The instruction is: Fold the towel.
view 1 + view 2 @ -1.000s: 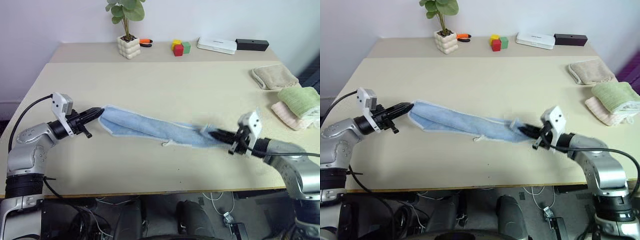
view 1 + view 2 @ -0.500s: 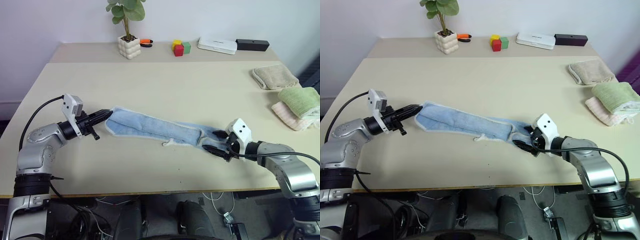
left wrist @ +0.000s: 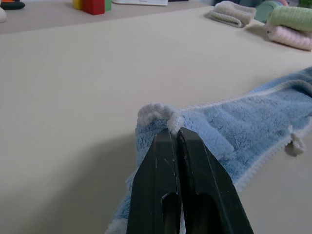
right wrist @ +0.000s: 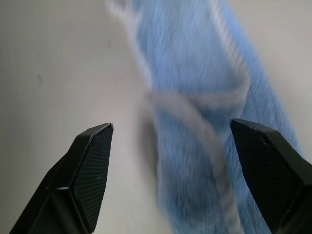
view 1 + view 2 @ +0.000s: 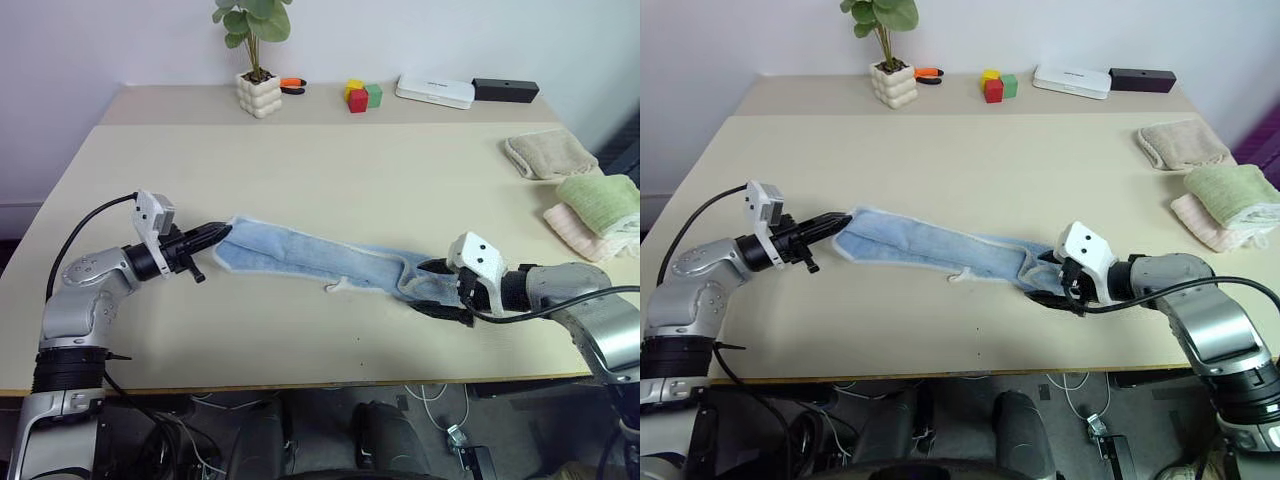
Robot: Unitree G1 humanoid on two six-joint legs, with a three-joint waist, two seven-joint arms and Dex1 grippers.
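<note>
- Because the left gripper (image 5: 218,234) is clamped on one end of the towel (image 5: 320,264), that end stays pinned at the middle left of the left eye view, and the cloth runs from there as a long narrow band down toward the lower right of the frame.
- In the left wrist view the two black fingers (image 3: 165,165) are pressed together with the pale edging bunched between their tips, so I judge the grip is on the hem, not on the thick pile.
- At the other end, the right gripper (image 5: 440,289) has its jaws spread apart; in the right wrist view the towel lies between the two pads (image 4: 90,170) and touches neither of them.
- So the right end of the towel is not held now; it rests loose and a little crumpled on the table (image 5: 330,170).
- The towel, except for its raised left end, lies on the table in the lower middle of the frame, already doubled along its length, as the pale edging runs along both long sides.
- The beige towel (image 5: 548,153) and the green towel (image 5: 600,200) sit at the right edge, well apart from the work.
- My judgement: the right gripper stands open over the loose end to take it again at a better place, and then one end can be carried onto the other.
</note>
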